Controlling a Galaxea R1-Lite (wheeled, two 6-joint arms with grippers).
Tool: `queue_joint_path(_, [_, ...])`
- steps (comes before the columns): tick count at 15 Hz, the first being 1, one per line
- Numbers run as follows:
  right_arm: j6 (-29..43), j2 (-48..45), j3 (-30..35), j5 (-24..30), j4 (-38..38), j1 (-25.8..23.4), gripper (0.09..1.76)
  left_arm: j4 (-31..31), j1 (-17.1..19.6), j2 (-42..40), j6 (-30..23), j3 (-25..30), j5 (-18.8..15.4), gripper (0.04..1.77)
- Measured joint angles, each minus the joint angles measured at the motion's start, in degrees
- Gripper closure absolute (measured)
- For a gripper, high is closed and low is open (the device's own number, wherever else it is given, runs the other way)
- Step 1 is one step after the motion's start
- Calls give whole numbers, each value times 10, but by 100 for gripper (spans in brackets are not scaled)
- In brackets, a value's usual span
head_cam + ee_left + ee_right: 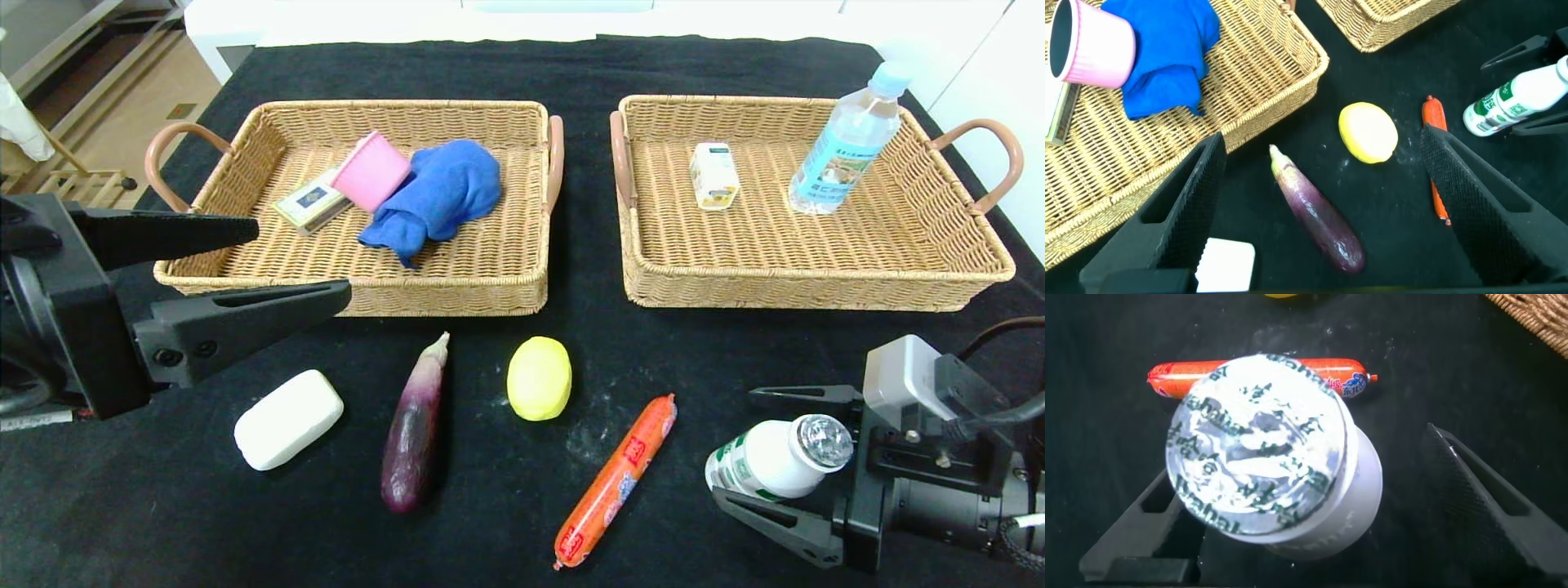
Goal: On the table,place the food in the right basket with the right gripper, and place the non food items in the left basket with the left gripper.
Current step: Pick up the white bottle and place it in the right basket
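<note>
Right gripper point(739, 445) sits at the near right edge of the tabletop point(163, 506), its fingers spread wide on either side of the white drink bottle point(771, 459), which stands upright between them with the foil cap toward the wrist; no finger can be seen pressing it. Left gripper point(302, 263) hangs released and empty at the near left, just in front of the left basket point(457, 286).

That left basket, beyond the left gripper, holds a blue cloth point(437, 200), a pink cup point(371, 170) tipped on its side and a small flat box point(310, 202). Beyond the right gripper, the right basket point(816, 282) holds an upright water bottle point(849, 143) and a small white carton point(714, 175).

On the cloth between the two grippers lie the aubergine point(415, 425), the sausage point(616, 482), the white bar point(288, 418) just below the left gripper, and the yellow fruit point(539, 378).

Only the right wrist view shows the printed foil cap point(1257, 445) face on, with the sausage lying just behind the bottle. From the left wrist, the bar shows right beside one open finger, with the aubergine and fruit between the fingers farther off.
</note>
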Motion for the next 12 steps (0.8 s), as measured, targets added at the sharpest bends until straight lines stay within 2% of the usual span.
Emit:
queue_joint_path(1, [0, 0, 0, 0, 0, 0, 14, 0, 0, 0, 0, 0, 0, 9])
queue_joint_path(2, [0, 0, -1, 0, 0, 0, 22, 0, 0, 0, 0, 0, 0, 9])
queue_joint_path(4, [5, -1, -2, 1, 1, 0, 57, 0, 0, -1, 0, 0, 0, 9])
queue_joint_path(6, [5, -1, -2, 1, 2, 0, 83, 0, 0, -2, 0, 0, 0, 9])
queue_joint_path(8, [5, -1, -2, 1, 2, 0, 91, 0, 0, -2, 0, 0, 0, 9])
queue_joint_path(12, [5, -1, -2, 1, 3, 1, 92, 0, 0, -2, 0, 1, 0, 9])
